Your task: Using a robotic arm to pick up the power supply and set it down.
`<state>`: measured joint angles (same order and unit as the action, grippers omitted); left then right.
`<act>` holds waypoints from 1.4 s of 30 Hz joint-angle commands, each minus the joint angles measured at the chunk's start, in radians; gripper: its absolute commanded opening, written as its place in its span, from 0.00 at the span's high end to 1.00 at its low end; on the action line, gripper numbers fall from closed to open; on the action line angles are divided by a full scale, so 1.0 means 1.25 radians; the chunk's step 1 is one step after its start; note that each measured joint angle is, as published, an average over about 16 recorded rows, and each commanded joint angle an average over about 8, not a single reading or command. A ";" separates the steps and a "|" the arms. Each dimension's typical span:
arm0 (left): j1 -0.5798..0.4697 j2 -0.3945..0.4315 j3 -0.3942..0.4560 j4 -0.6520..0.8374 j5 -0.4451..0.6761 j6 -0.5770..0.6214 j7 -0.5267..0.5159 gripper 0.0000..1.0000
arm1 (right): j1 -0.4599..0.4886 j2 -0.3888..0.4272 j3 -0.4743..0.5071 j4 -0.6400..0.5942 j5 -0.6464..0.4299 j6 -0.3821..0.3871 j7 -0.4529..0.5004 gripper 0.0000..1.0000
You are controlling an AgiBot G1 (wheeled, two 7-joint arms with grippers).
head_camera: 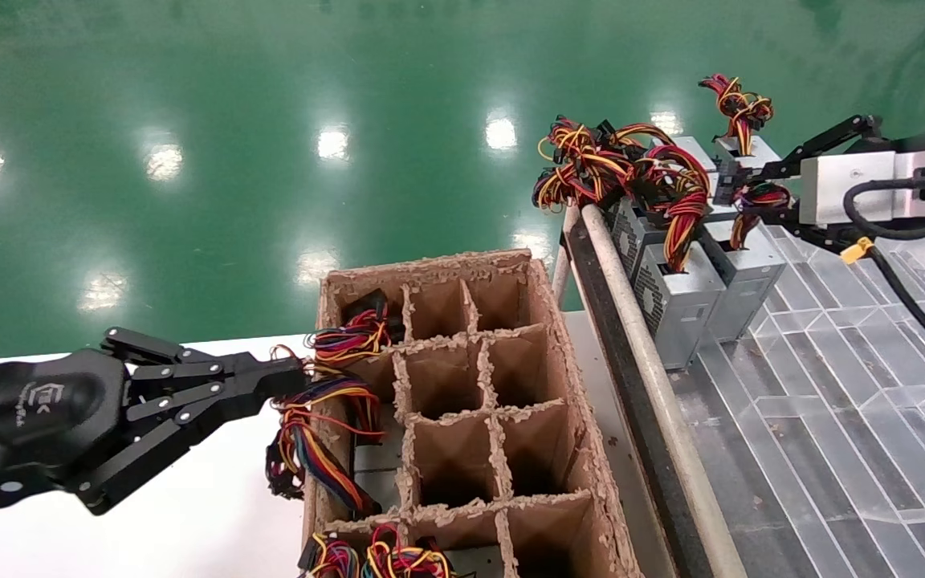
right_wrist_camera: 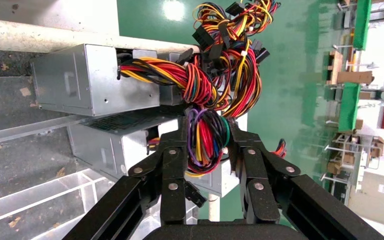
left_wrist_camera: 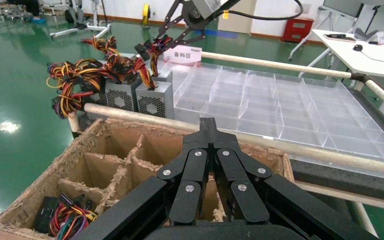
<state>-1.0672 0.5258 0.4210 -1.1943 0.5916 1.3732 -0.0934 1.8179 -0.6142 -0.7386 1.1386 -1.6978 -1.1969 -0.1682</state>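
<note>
- power supply (head_camera: 743,269) standing upright in the clear compartment tray (head_camera: 832,417) at upper right of the head view, touching its neighbours in the row of other power supplies (head_camera: 663,289) just beside the pale rail (head_camera: 655,377).
- wire bundle (right_wrist_camera: 207,135) rising from its top and sitting between the fingers (right_wrist_camera: 172,165) in the right wrist view.
- right gripper (head_camera: 739,197) reaching in from the right edge of the head view, narrowed around that wire bundle and clasping it, with the box resting in the tray.
- robotic arm (head_camera: 856,185) with silver wrist block, black cable and yellow tag lying across the upper right corner.
- left gripper (head_camera: 294,377) hovering at lower left of the head view, fingers pressed together with nothing between them, tips just beside coloured wires (head_camera: 326,433) spilling over the near wall of the cardboard divider box (head_camera: 575,417).
- divider box occupying the lower centre, more wired units showing in its left-hand cells, other cells showing only cardboard.
- green floor (head_camera: 270,120) filling the upper left.
</note>
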 commanded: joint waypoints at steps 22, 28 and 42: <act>0.000 0.000 0.000 0.000 0.000 0.000 0.000 1.00 | 0.034 0.005 0.031 -0.012 0.100 -0.067 0.017 0.00; 0.000 0.000 0.000 0.000 0.000 0.000 0.000 1.00 | 0.036 0.012 0.052 -0.012 0.155 -0.085 0.016 0.00; 0.000 0.000 0.000 0.000 0.000 0.000 0.000 0.69 | -0.089 0.011 0.118 0.013 0.286 -0.119 0.068 0.00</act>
<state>-1.0672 0.5258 0.4210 -1.1943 0.5916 1.3732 -0.0934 1.7064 -0.6005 -0.5907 1.1553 -1.3401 -1.3459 -0.0833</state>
